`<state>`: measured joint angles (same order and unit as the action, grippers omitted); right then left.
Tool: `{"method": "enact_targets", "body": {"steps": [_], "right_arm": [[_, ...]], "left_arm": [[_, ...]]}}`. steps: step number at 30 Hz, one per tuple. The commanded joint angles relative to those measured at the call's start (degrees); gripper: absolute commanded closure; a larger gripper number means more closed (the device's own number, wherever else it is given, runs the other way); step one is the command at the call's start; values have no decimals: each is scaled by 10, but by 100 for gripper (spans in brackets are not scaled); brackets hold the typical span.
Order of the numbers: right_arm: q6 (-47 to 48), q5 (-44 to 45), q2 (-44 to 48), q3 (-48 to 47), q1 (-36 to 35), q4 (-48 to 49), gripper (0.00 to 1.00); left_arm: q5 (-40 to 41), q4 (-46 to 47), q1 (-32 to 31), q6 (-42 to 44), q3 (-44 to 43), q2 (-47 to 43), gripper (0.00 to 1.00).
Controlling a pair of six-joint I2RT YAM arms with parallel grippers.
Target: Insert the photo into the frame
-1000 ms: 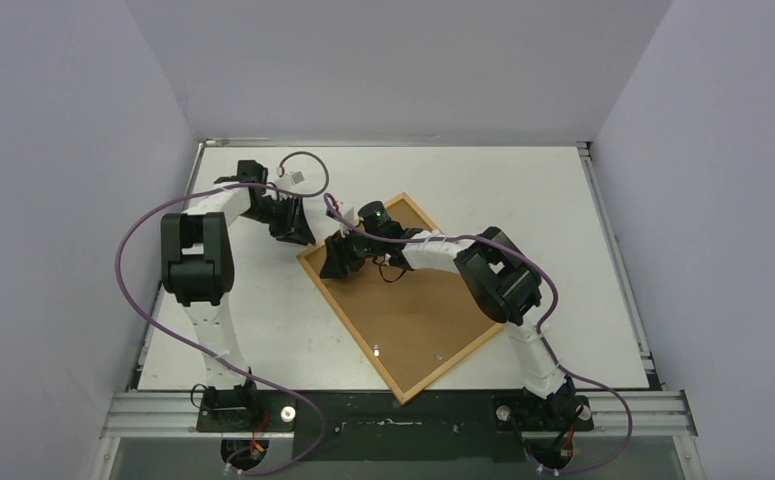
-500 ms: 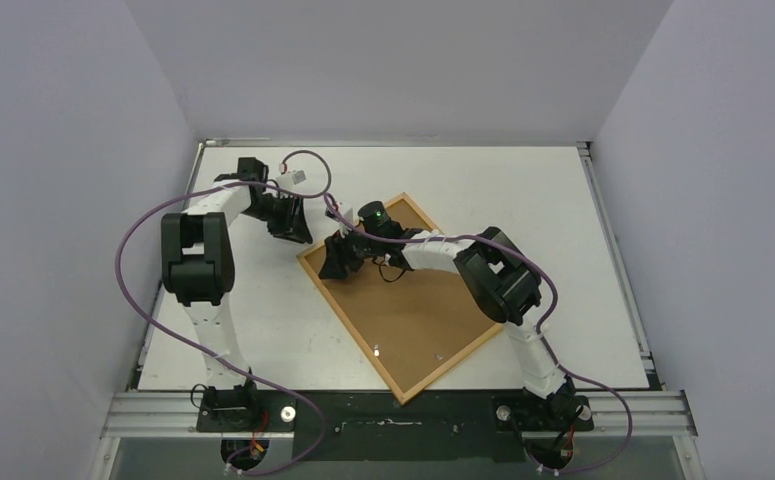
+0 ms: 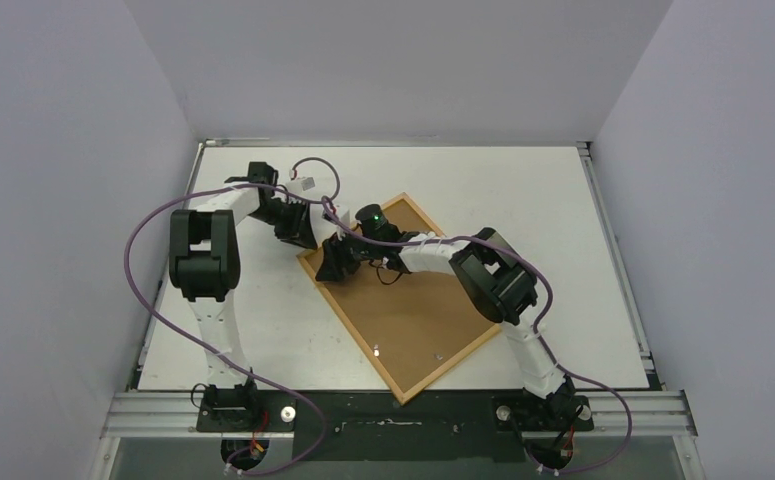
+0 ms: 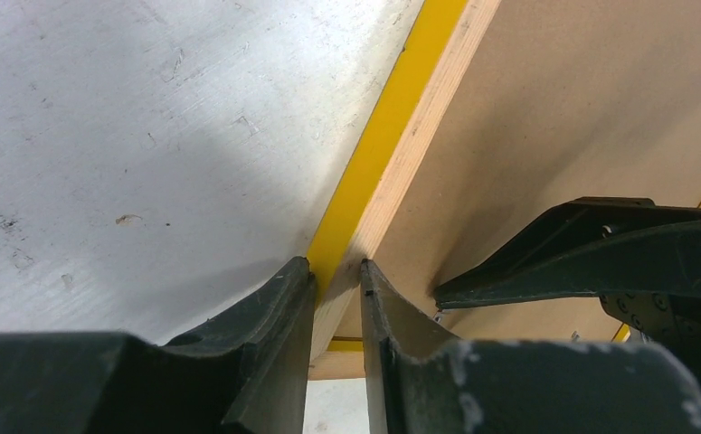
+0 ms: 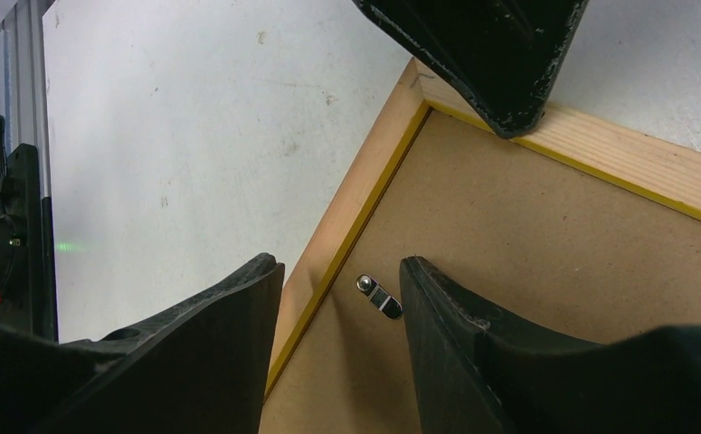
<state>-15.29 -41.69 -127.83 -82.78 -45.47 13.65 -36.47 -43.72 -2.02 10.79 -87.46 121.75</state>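
Note:
The frame (image 3: 351, 331) lies face down and askew in the middle of the table, its pale wood back up and a brown backing panel (image 3: 413, 310) inside it. My left gripper (image 3: 306, 237) is at its far left corner. In the left wrist view the left gripper (image 4: 336, 267) is shut on the frame's wood rail (image 4: 419, 154), with the yellow front edge showing beside it. My right gripper (image 3: 331, 265) hovers just inside that corner. In the right wrist view the right gripper (image 5: 339, 262) stands open over the rail (image 5: 355, 203) and a small metal tab (image 5: 378, 297). The photo is out of view.
Two more metal tabs (image 3: 376, 350) sit near the frame's near edge. The two grippers are close together, with a left finger (image 5: 491, 54) right beside the right gripper. White walls enclose the table (image 3: 523, 190) on three sides.
My left gripper has come down slightly at the frame's corner and closed further on its rail. The right gripper has shifted slightly left over the same corner.

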Motion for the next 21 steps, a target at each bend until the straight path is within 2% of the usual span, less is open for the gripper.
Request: {"method": "enact_targets", "body": {"steps": [1,21], "right_arm": [[6,-13,-5,2,-5,20,49],[2,13,49,74,-21,22,52]], "left_arm": [[6,-2,-1,10,6,3,78],[30,14,-14,-2,17,1,89]]}}
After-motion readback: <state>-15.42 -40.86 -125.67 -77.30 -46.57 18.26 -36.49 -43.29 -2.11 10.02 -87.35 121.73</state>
